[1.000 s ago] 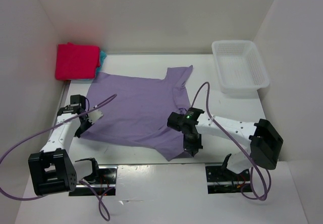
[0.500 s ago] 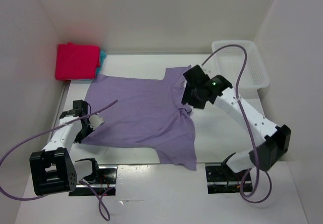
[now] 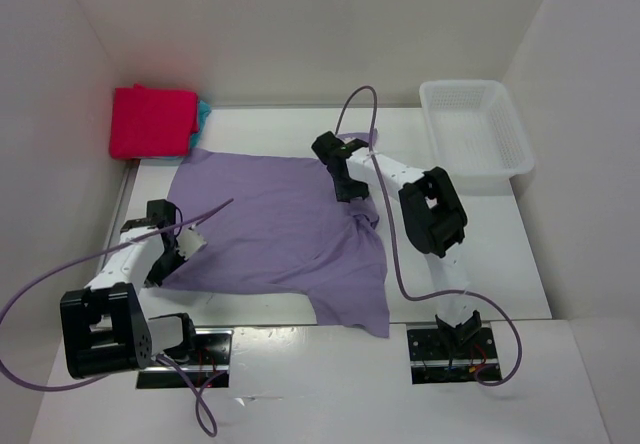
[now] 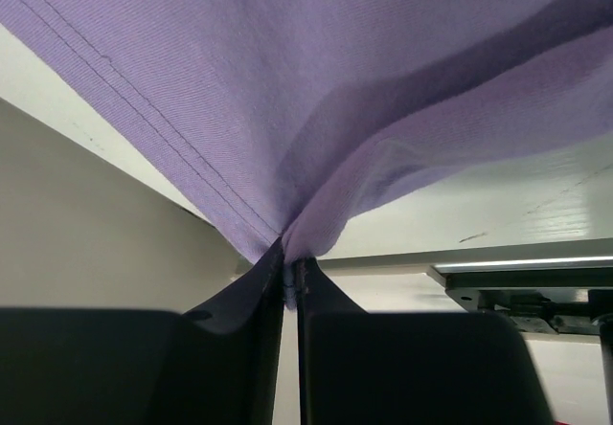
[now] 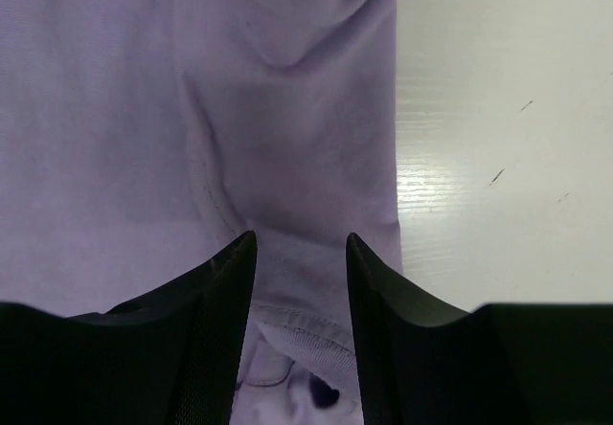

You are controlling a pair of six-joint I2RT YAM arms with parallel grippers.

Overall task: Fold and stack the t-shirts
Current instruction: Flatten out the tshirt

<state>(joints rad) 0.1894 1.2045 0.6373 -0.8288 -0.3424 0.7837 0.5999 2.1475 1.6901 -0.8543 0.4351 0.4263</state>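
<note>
A pale lavender t-shirt (image 3: 270, 224) lies spread flat across the table. My left gripper (image 3: 183, 247) is at its left edge. In the left wrist view that gripper (image 4: 290, 253) is shut on a pinch of the lavender cloth (image 4: 335, 80), which rises away from the jaws. My right gripper (image 3: 348, 186) hovers over the shirt's far right sleeve. Seen from the right wrist, it (image 5: 300, 243) stands open, with the lavender fabric (image 5: 192, 109) lying loose between and beneath the fingers. A folded magenta-red t-shirt (image 3: 152, 121) sits at the back left on a turquoise one (image 3: 204, 112).
A white mesh basket (image 3: 475, 129) stands at the back right. Bare white table (image 5: 498, 157) runs to the right of the sleeve. White walls close in the left, back and right sides. Purple cables loop over both arms.
The right gripper let go of the shirt's near right corner and swung to the far sleeve, open. The corner now lies flat near the front edge. The left gripper barely moved.
</note>
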